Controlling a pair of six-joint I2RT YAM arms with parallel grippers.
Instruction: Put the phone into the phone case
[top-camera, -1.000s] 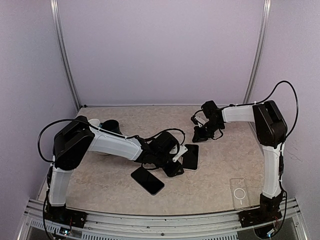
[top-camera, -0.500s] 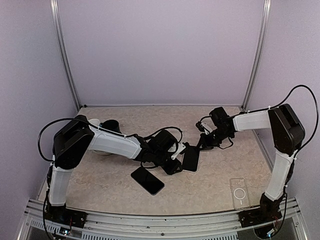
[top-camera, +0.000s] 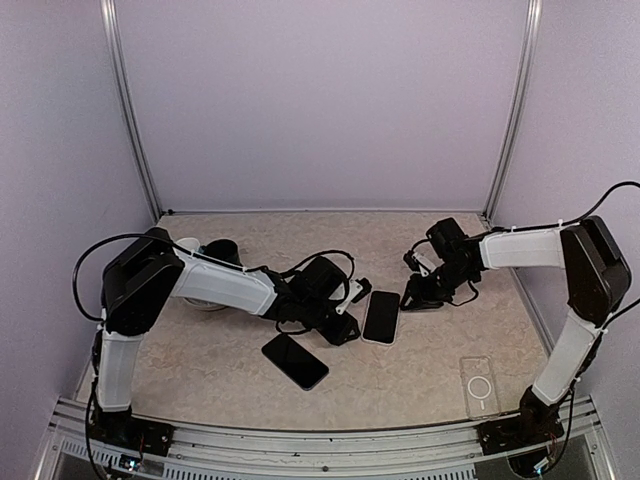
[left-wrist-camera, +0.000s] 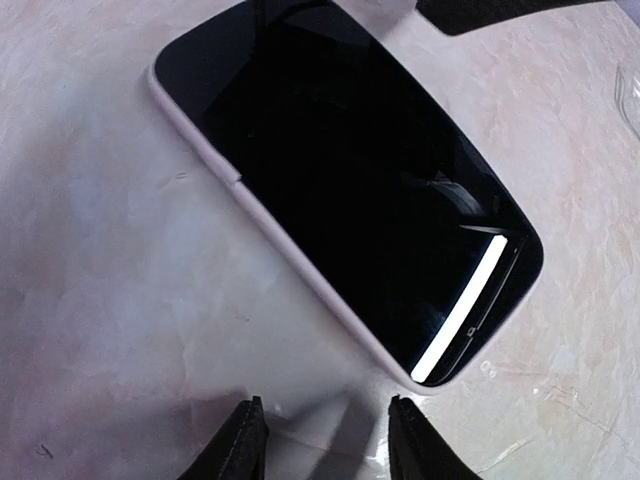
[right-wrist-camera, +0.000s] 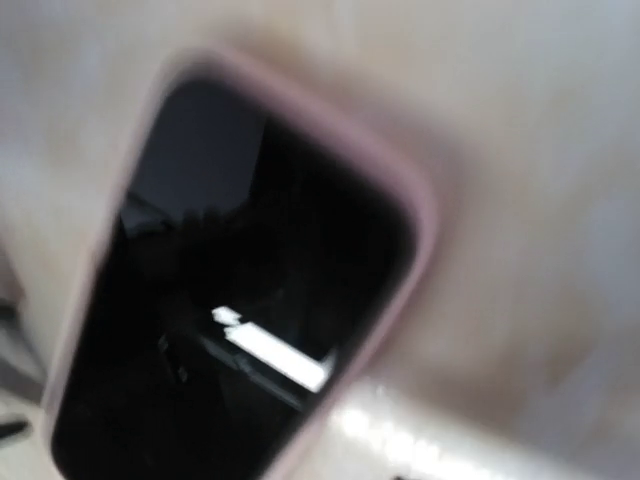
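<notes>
1. Top view: the phone (top-camera: 381, 317) lies flat on the surface (top-camera: 200, 372) near your right tool (top-camera: 413, 298); the clear phone case (top-camera: 479, 387) sits well apart.
2. Left wrist: your left tool (left-wrist-camera: 325, 445) stands parted and empty, near the phone.
3. Right wrist (badly blurred): you cannot tell the right tool's opening.

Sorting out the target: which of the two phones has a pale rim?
The farther phone, lying to the right. The nearer phone is black right to its edges.

Robot lab cell: lilac walls (top-camera: 320, 100), aluminium posts (top-camera: 128, 110), marbled table (top-camera: 420, 365).
</notes>
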